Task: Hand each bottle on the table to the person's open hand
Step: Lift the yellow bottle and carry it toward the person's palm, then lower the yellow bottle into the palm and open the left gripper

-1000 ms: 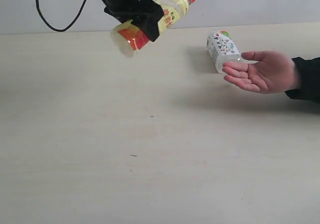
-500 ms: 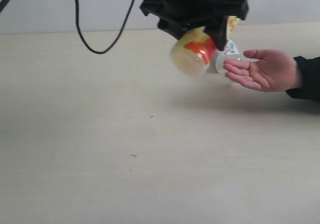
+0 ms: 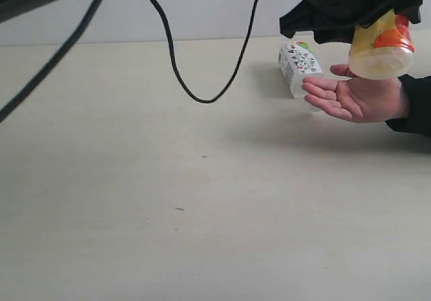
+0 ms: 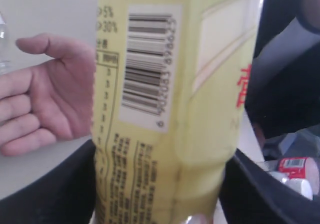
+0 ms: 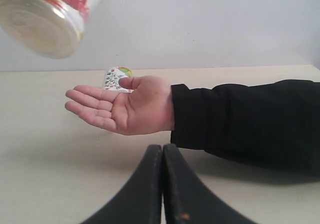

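Observation:
My left gripper (image 3: 363,19) is shut on the yellow bottle (image 3: 381,48), which hangs tilted just above the person's open hand (image 3: 355,99) at the right of the table (image 3: 168,180). In the left wrist view the yellow bottle (image 4: 170,108) fills the frame between the black fingers (image 4: 55,194), with the hand (image 4: 47,101) beyond it. One whitish bottle (image 3: 300,65) with a green-marked label lies on the table behind the fingertips. My right gripper (image 5: 163,151) is shut and empty, well above the table, back from the hand (image 5: 125,106). The yellow bottle's base (image 5: 42,21) and the whitish bottle (image 5: 116,78) appear there too.
The person's black sleeve (image 5: 245,121) reaches in from the right edge. A black cable (image 3: 202,79) hangs in a loop over the table's back. Past the table edge, the left wrist view shows a red-labelled object (image 4: 294,163) and a white cap (image 4: 300,185).
My left gripper has carried the yellow bottle from the back left across to the right, ending above the open hand. The hand and the whitish bottle have stayed put.

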You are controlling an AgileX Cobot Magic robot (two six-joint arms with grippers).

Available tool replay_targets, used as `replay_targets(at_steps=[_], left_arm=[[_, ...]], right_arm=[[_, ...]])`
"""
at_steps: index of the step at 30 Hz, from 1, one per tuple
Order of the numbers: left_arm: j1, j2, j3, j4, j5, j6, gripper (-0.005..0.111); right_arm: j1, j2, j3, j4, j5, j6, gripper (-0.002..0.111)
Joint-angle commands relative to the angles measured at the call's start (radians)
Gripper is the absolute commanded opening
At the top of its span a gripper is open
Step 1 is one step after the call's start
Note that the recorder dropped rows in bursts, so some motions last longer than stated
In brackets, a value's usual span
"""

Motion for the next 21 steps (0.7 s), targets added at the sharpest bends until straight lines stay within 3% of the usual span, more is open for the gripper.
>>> replay_targets(at_steps=[1,21], left_arm=[[-0.004,0.063,-0.001,-0.124,-0.112,-0.016,0.000],[0.026,0.238,-0.001,-0.187,-0.168,-0.061,0.000]], right_arm=[[-0.006,-0.006,0.005,-0.004,-0.008,-0.001,0.000],[-0.006,-0.006,0.005,-0.004,-0.008,-0.001,0.000]])
